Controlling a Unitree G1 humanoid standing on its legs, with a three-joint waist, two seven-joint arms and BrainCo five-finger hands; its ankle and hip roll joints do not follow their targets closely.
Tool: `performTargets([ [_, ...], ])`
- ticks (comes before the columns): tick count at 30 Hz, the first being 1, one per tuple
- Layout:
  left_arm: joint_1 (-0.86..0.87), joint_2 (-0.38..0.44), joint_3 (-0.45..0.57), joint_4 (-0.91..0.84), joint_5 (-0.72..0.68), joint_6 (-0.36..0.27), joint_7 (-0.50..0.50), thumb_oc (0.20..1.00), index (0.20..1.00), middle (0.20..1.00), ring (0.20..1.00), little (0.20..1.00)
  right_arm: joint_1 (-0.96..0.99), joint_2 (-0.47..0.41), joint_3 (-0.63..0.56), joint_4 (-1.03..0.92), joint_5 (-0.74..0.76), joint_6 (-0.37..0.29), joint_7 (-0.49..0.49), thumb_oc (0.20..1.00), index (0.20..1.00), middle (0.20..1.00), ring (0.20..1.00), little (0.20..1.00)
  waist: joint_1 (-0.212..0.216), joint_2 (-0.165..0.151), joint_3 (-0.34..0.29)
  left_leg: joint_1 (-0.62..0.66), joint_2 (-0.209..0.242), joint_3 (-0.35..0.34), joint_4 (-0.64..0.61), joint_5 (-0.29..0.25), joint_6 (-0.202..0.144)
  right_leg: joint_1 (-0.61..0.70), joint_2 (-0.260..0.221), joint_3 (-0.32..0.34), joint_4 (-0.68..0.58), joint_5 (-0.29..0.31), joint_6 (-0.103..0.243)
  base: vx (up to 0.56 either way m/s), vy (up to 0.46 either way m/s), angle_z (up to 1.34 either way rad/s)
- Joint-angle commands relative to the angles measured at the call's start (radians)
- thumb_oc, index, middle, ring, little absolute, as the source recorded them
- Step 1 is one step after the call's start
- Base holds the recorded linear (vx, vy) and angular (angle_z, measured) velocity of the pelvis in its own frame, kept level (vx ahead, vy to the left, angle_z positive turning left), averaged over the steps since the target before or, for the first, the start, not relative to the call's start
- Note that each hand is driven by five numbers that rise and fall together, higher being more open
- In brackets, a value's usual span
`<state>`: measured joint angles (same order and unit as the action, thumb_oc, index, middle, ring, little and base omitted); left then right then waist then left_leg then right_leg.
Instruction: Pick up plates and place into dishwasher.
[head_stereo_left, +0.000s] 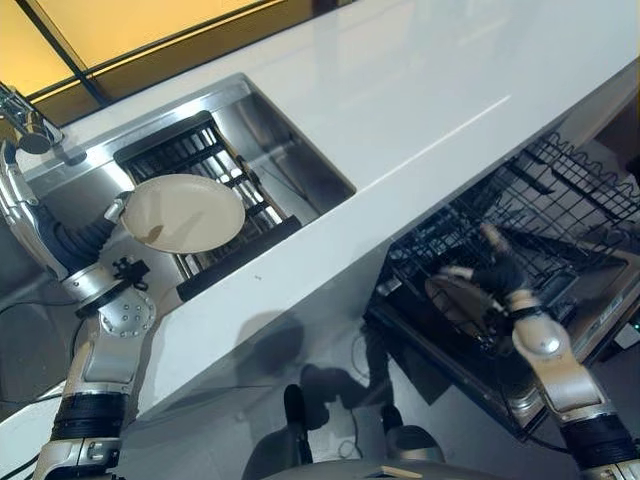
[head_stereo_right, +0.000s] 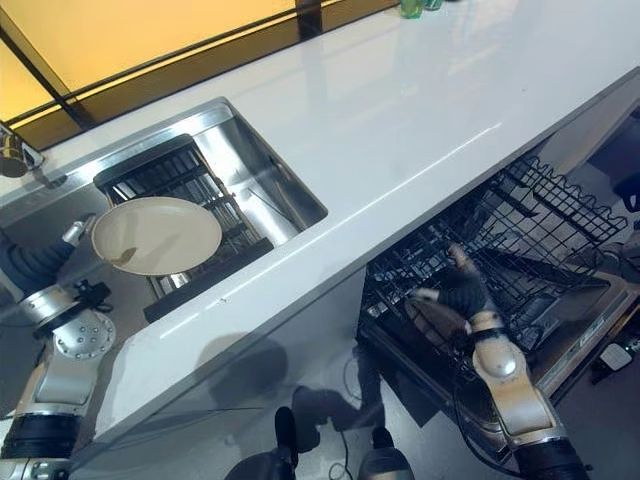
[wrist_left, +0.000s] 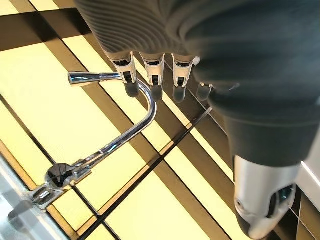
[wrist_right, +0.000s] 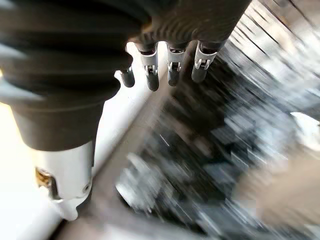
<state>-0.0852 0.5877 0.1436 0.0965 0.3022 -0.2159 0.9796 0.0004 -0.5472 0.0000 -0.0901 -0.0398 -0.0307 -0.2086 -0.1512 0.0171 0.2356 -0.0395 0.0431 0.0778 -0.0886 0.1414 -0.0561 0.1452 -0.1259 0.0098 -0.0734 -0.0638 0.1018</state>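
A cream plate (head_stereo_left: 185, 212) rests on the rack in the sink (head_stereo_left: 290, 150). My left hand (head_stereo_left: 116, 208) is at its left rim, with a silver-grey thumb tip by the plate's edge and the fingers mostly hidden from view. My right hand (head_stereo_left: 497, 275) is down inside the black wire dishwasher rack (head_stereo_left: 560, 200), its fingers spread and relaxed. It hovers just over a second plate (head_stereo_left: 455, 300) that rests in the rack. The right wrist view is blurred, showing straight fingers (wrist_right: 172, 62) over the rack.
A black slatted rack (head_stereo_left: 190, 150) lies in the sink under the plate. A chrome faucet (wrist_left: 130, 130) rises behind the sink, close to my left hand. The long white countertop (head_stereo_left: 430, 90) separates the sink from the pulled-out dishwasher. A green bottle (head_stereo_right: 410, 8) stands far back.
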Motion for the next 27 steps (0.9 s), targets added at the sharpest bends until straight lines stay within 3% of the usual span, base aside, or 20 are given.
performTargets([
  [1,0.042,0.004,0.095,-0.032,0.033,-0.049,-0.008,1.000,1.000,1.000,1.000,1.000,0.013,-0.019,-0.053,-0.080,-0.042,-0.092,-0.085,1.000,1.000,1.000,1.000,1.000,0.022,-0.006,-0.113,0.083,0.067,0.013,0.008,-0.133,-0.044,-0.156,-0.055,0.020,0.032,0.117,0.081,0.00,0.000,0.00],
  [5,0.087,0.008,0.144,-0.039,0.020,-0.069,-0.060,1.000,1.000,1.000,1.000,1.000,0.063,-0.028,-0.130,-0.101,-0.030,-0.138,-0.081,1.000,1.000,1.000,1.000,1.000,0.022,-0.011,-0.137,0.098,0.079,0.022,0.009,-0.136,-0.047,-0.138,-0.042,0.013,0.036,0.102,0.075,0.03,-0.051,-0.03],
  [8,0.108,0.022,0.155,-0.047,0.008,-0.049,-0.130,1.000,1.000,1.000,1.000,1.000,0.091,-0.025,-0.165,-0.127,-0.002,-0.154,-0.049,1.000,1.000,1.000,1.000,1.000,0.025,-0.012,-0.153,0.109,0.089,0.019,0.012,-0.135,-0.049,-0.126,-0.023,0.012,0.050,0.082,0.063,0.03,-0.072,-0.01],
  [13,0.090,0.065,0.111,-0.040,-0.020,0.039,-0.283,1.000,1.000,1.000,1.000,1.000,0.079,-0.038,-0.163,-0.135,0.031,-0.135,-0.020,1.000,1.000,1.000,1.000,1.000,0.030,-0.007,-0.164,0.116,0.117,0.006,0.023,-0.125,-0.055,-0.116,0.026,0.013,0.093,0.040,0.034,-0.02,-0.077,-0.02],
  [19,0.056,0.150,0.038,-0.018,0.035,0.063,-0.508,1.000,1.000,1.000,1.000,1.000,0.056,-0.075,-0.164,-0.125,0.070,-0.143,0.025,1.000,1.000,1.000,1.000,1.000,0.029,-0.003,-0.169,0.094,0.147,-0.012,0.113,-0.136,-0.078,-0.112,0.056,0.018,0.105,0.033,0.006,-0.02,-0.080,0.02],
  [23,0.053,0.222,0.000,0.021,0.089,0.072,-0.627,1.000,1.000,1.000,1.000,1.000,0.036,-0.123,-0.159,-0.114,0.088,-0.135,0.048,1.000,1.000,1.000,1.000,1.000,0.034,-0.006,-0.142,0.019,0.130,-0.047,0.292,-0.186,-0.072,-0.108,0.058,0.036,0.136,0.029,-0.018,0.04,-0.010,0.00],
  [27,0.051,0.286,-0.036,0.055,0.115,0.077,-0.662,1.000,1.000,1.000,1.000,1.000,0.012,-0.162,-0.138,-0.095,0.104,-0.131,0.055,1.000,1.000,1.000,1.000,1.000,0.045,0.008,-0.120,-0.004,0.081,-0.119,0.267,-0.190,-0.040,-0.124,0.060,0.074,0.174,0.009,-0.021,0.08,0.176,-0.22],
])
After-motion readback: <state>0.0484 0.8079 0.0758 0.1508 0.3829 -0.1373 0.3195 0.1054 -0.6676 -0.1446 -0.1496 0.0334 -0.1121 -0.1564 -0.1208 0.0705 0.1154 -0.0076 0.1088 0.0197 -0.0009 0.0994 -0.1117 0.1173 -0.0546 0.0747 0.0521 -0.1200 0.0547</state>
